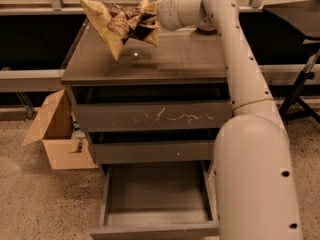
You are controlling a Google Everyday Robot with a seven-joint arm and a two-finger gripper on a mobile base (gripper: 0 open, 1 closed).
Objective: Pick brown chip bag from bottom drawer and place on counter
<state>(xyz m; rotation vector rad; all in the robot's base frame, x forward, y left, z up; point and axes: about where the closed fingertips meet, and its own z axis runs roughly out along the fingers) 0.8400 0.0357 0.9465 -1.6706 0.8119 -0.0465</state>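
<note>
The fingertips of the gripper (151, 20) are buried in crumpled foil and cannot be made out singly; the lower right of the view is filled by the robot's own arm (240, 89), which covers the right ends of the drawers; the front of the bottom drawer (155, 230) is cut off by the lower edge.

The jaws are starting to open on the brown chip bag (116, 24), still at its bunched right end; from there the bag spreads away to the left, its tan corner pointing down and leftward, below the level of the jaws; it seems to hang clear of the counter (180, 59), which lies directly beneath the jaws and reaches out on both sides of them.

Well below the jaws the cabinet shows a scratched drawer (150, 116) on top, a plain one (150, 151) under it, and the bottom drawer pulled out; below and to the left of the jaws an open cardboard box (56, 136) stands on the speckled floor (30, 204) just beside the cabinet; far to the right a dark stand (300, 91) is partly visible.
</note>
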